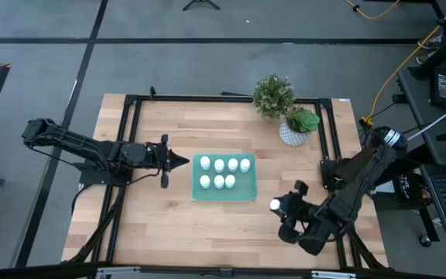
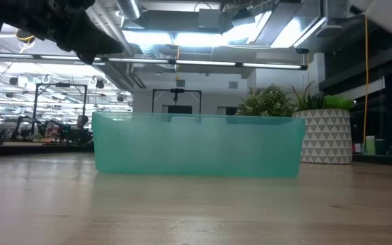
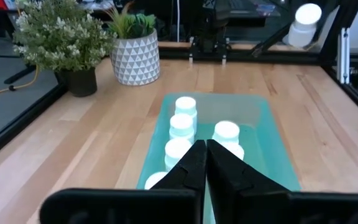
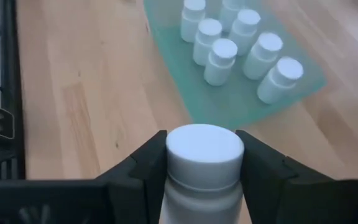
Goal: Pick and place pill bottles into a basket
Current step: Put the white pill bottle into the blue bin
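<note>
Between the right pincer's (image 4: pixel 202 165) fingers, one pill bottle (image 4: pixel 204 168), near the basket (image 1: pixel 224 191).

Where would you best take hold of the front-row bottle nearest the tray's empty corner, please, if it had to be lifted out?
Grip that pill bottle by its round cap, coming straight down from above. It stands upright in the teal tray, with a neighbour close on one side and the back row behind, so the fingers would likely fit best closing across the tray's short direction.
</note>
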Tool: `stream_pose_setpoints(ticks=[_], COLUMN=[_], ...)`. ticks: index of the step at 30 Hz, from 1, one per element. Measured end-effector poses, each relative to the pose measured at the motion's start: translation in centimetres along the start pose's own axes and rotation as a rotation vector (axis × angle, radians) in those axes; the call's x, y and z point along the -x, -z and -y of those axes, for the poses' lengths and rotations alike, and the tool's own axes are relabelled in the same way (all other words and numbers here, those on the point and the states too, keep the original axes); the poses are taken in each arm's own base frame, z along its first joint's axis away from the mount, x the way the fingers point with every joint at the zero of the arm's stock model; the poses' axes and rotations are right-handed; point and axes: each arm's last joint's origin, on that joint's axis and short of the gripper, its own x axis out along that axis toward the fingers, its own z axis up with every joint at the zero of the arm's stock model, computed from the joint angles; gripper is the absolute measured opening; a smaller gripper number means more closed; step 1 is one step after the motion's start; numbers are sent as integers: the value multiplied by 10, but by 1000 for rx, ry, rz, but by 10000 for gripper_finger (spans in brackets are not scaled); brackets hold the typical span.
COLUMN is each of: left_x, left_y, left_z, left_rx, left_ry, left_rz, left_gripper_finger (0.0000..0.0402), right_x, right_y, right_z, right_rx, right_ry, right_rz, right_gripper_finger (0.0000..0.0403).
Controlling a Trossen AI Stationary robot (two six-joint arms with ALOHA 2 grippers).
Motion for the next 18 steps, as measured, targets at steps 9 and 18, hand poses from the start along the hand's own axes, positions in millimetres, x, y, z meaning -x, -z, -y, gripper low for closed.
stream_pose_setpoints(ticks=[9,18], left_x=[0,0], left_y=[5,4], left_z=[-1,-1], left_rx=[-18,-76], left_ry=[-7,-6], left_rz=[-52,-44], left_gripper_finger=[5,5], right_x=[-32,-68], right_y=[34,48], right_z=[41,81], right_rx=[-7,132], right_ry=[-94,-210], right_rz=[146,396], right_gripper_finger=[158,158])
